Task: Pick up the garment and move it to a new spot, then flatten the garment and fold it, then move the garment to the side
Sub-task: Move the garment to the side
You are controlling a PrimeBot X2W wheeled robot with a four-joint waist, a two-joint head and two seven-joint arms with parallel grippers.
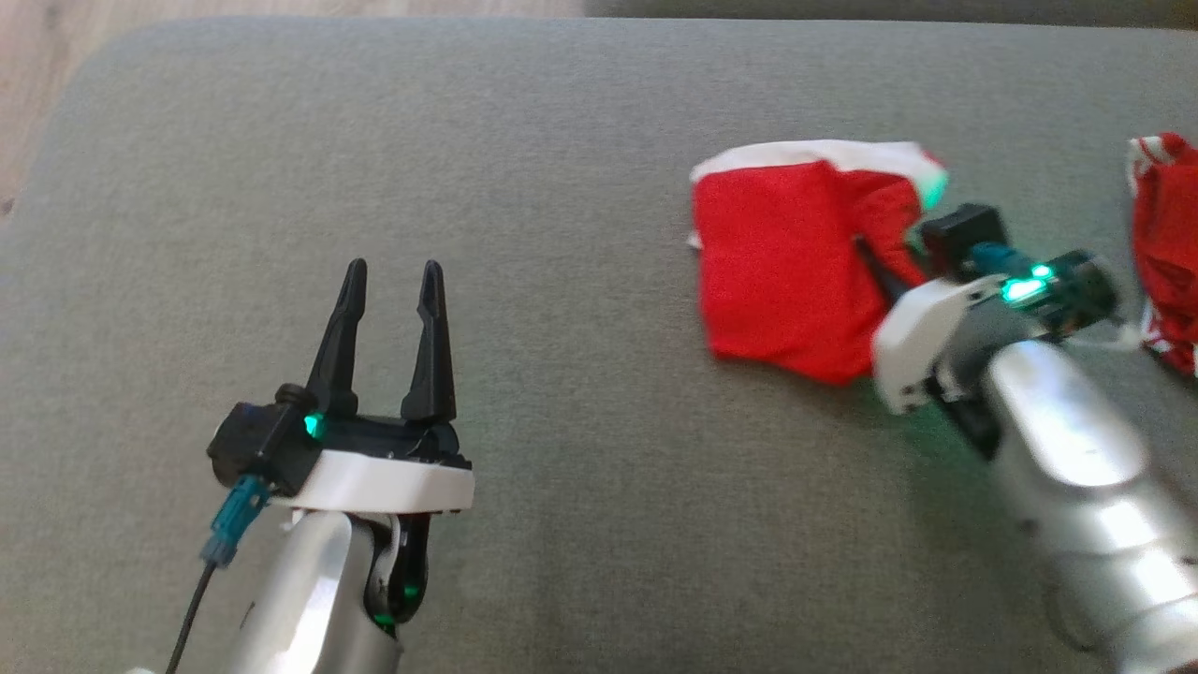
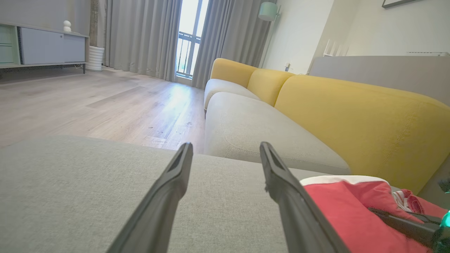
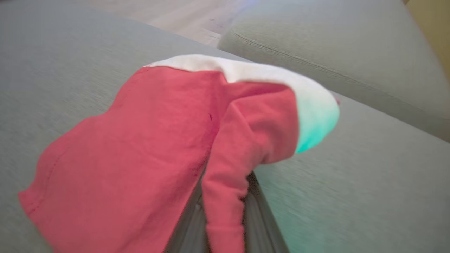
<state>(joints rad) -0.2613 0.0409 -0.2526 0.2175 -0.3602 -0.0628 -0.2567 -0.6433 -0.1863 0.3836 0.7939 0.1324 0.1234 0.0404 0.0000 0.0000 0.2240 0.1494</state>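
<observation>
While the right hand (image 1: 872, 260) clamps the red garment (image 1: 777, 271) at two o'clock, the left hand (image 1: 394, 276) hovers at seven o'clock, fingers (image 1: 432, 323) apart and empty. A grey cushion (image 1: 562, 131) lies beneath both.

Free: grey cushion (image 1: 580, 468) bare across left and centre, wide passage | Blocked, right: bunched red garment (image 1: 777, 271), right arm (image 1: 1067, 440) reaching onto its near edge | Far right edge: second red cloth (image 1: 1165, 243) | Lower left: left gripper (image 1: 394, 271)
</observation>
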